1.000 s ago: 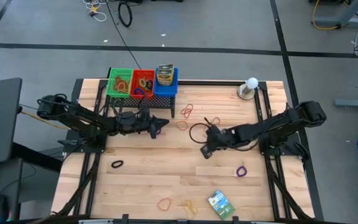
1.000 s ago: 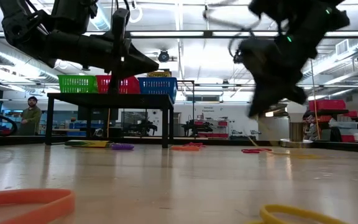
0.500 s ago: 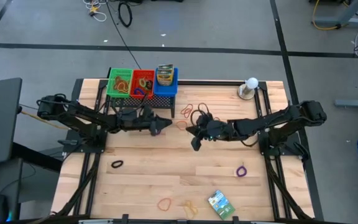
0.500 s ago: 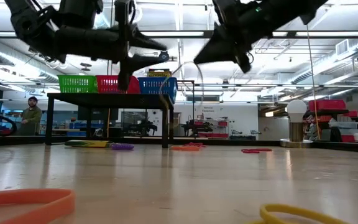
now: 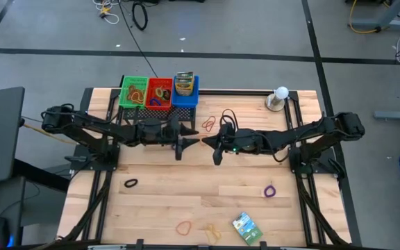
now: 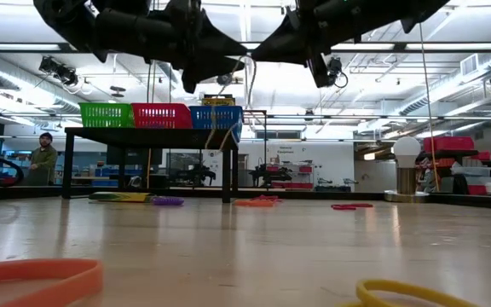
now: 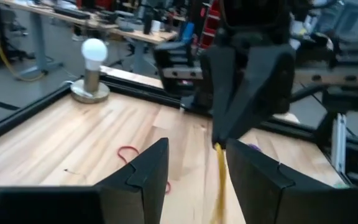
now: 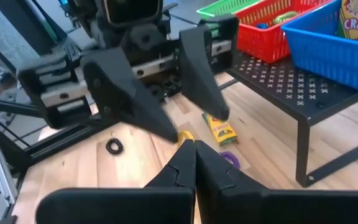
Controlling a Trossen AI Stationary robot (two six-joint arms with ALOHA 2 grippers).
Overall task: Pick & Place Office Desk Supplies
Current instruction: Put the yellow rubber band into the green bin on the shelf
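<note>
My right gripper [image 5: 212, 144] is shut on a yellow-tan rubber band [image 7: 219, 180] above the table's middle. My left gripper [image 5: 188, 142] faces it from the left, open, with one finger on either side of the hanging band [image 8: 185, 135]; whether it touches the band, I cannot tell. Other bands lie flat on the wood: red and orange ones [image 5: 209, 123], a black one [image 5: 130, 183], a purple one [image 5: 270, 190]. A green packet [image 5: 246, 226] lies near the front edge. A crayon box [image 5: 184, 83] stands in the blue basket. My right gripper pinches the band's upper end [image 7: 218, 147] between its two shut fingertips [image 8: 194, 155]. The fingers come from the table's right, slanting downward. The band hangs slack below them, clear of the table.
Green, red and blue baskets [image 5: 158, 92] sit on a black mesh rack [image 8: 303, 93] at the far edge, left of centre. A crayon box [image 8: 219, 129] and a purple band [image 8: 229, 158] lie in front of it. A white ball on a base [image 5: 279, 97] stands far right. A person [image 6: 43, 158] stands beyond the table.
My right gripper has risen and gone toward the table's left and far edge, carrying the band up off the table. My left gripper has opened, risen and shifted a little to the right, so that both grippers meet tip to tip.
</note>
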